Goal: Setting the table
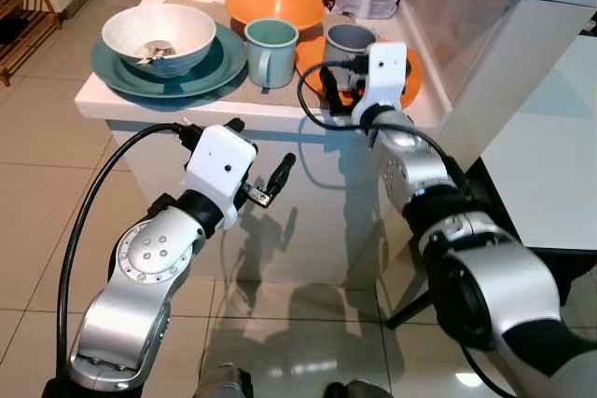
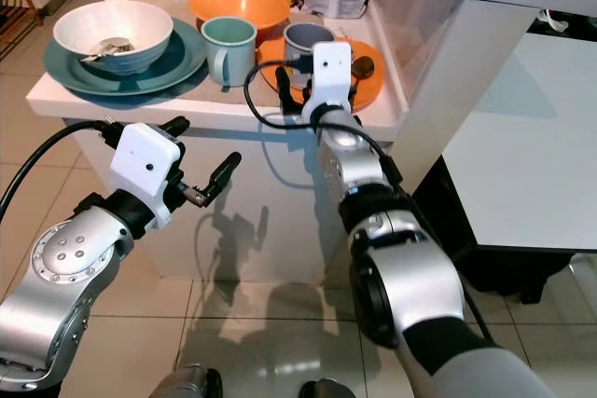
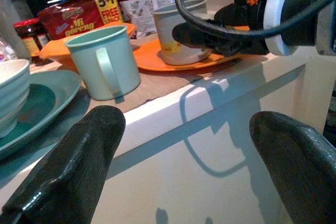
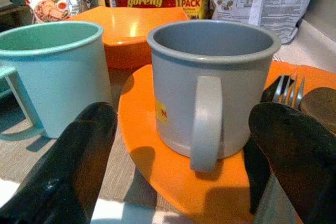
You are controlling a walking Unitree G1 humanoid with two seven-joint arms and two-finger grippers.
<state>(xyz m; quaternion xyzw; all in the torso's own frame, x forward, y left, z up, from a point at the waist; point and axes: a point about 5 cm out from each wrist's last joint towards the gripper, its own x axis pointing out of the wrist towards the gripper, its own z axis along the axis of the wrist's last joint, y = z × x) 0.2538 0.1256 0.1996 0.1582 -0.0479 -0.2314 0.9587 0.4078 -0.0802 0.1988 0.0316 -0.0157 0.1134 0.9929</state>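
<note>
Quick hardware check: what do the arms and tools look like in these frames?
Both arms are silver metal with rounded joint housings and black collars. The left arm shows bolt heads on its joint disc. Each wrist carries a white boxy camera module with a small dark lens, fed by a looping black cable. The left tool and right tool each have two long black textured fingers.

Both eye views look down from the head onto the counter [image 1: 280,109]. The right wrist view sits close behind the grey mug [image 4: 212,85]; the left wrist view looks across the counter top, sharing that mug.
</note>
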